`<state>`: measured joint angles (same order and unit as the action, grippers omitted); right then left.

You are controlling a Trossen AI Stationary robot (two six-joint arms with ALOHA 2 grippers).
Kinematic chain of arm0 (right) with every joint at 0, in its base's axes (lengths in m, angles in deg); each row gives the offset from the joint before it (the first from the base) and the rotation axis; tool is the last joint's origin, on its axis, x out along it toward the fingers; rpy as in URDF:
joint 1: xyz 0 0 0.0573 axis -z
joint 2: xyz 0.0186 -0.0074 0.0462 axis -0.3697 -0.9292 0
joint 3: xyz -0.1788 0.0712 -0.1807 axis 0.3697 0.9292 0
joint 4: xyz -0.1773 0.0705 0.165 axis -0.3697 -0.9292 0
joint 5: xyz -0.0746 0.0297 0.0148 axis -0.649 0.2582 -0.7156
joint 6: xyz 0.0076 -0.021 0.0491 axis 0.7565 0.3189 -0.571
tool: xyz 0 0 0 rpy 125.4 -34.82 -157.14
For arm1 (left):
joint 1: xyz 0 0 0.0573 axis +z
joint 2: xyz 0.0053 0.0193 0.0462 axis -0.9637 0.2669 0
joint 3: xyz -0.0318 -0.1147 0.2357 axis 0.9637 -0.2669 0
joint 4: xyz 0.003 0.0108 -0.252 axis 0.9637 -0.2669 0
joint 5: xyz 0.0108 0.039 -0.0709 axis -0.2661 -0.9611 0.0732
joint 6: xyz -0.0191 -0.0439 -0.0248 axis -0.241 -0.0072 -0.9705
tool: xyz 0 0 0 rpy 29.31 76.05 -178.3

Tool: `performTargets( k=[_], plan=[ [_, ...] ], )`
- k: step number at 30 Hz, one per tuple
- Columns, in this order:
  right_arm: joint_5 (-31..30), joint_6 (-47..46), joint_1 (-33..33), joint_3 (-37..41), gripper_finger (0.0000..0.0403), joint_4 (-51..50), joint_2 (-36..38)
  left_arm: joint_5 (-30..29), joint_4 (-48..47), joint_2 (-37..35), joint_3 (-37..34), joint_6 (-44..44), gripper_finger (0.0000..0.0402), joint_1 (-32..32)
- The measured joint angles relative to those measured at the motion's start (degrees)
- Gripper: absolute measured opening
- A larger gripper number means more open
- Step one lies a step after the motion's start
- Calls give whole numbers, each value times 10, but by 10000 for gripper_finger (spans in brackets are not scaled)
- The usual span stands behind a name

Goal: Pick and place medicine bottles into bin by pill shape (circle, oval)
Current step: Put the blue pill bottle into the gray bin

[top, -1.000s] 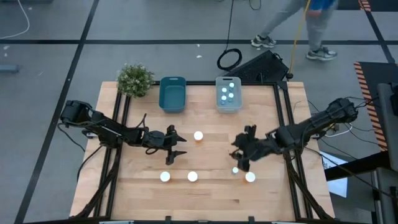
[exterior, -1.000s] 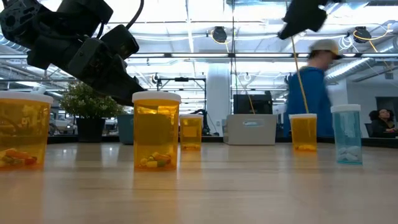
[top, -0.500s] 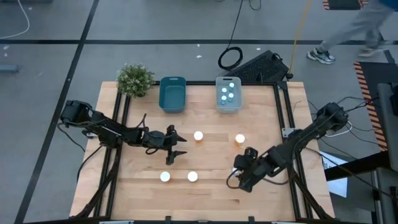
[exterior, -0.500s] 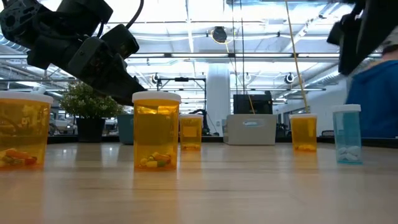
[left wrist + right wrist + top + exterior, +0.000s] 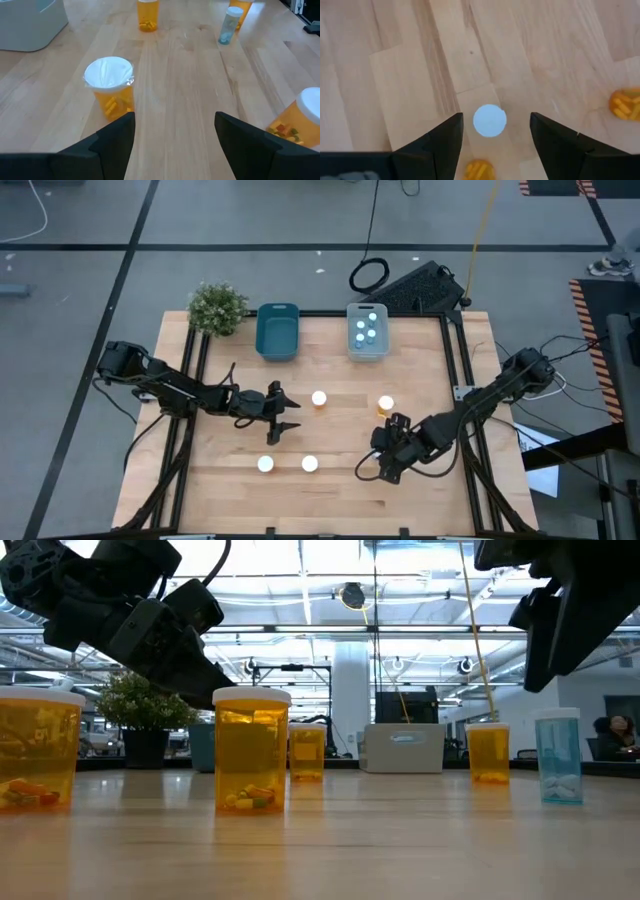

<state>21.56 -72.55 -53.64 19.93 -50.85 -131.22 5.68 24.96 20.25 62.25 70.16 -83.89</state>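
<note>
Starting at the left: the left gripper point(image 5: 283, 413) hangs over the table's point(image 5: 330, 500) left-centre, jaws spread wide and holding nothing, as the left wrist view shows with bare wood between the fingers point(image 5: 114, 136). A plant point(image 5: 216, 307) stands at the far left corner, with a teal bin point(image 5: 277, 332) beside it and a clear bin point(image 5: 367, 330) further right; the clear bin holds at least three white-capped bottles, pill shape not discernible.

Loose bottles on the table: two amber bottles point(image 5: 265, 464) and point(image 5: 310, 464) stand side by side near the front edge, a third point(image 5: 319, 398) stands mid-table, a fourth point(image 5: 386, 404) to its right. In the low view the two front ambers point(image 5: 38, 747) point(image 5: 251, 749) show coloured oval pills.

Right side: the right gripper point(image 5: 383, 463) hovers low over the front right area, pointing down. Its jaws are wide apart and empty. The right wrist view shows a blue bottle point(image 5: 489, 120) standing upright directly beneath, its white cap centred between the fingers point(image 5: 448, 141), not touching either. The same blue bottle point(image 5: 558, 756) appears in the low view with white pills at its bottom.
</note>
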Motion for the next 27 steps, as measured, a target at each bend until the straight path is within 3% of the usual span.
performTargets(
  k=[22, 27],
  plan=[
    [49, 17, 13, 0, 224, 22, -62, 0, 0, 0, 0, 0, 273, -1],
    [49, 23, 19, 0, 207, 25, -65, 0, 1, 0, 0, 0, 273, -1]
  ],
)
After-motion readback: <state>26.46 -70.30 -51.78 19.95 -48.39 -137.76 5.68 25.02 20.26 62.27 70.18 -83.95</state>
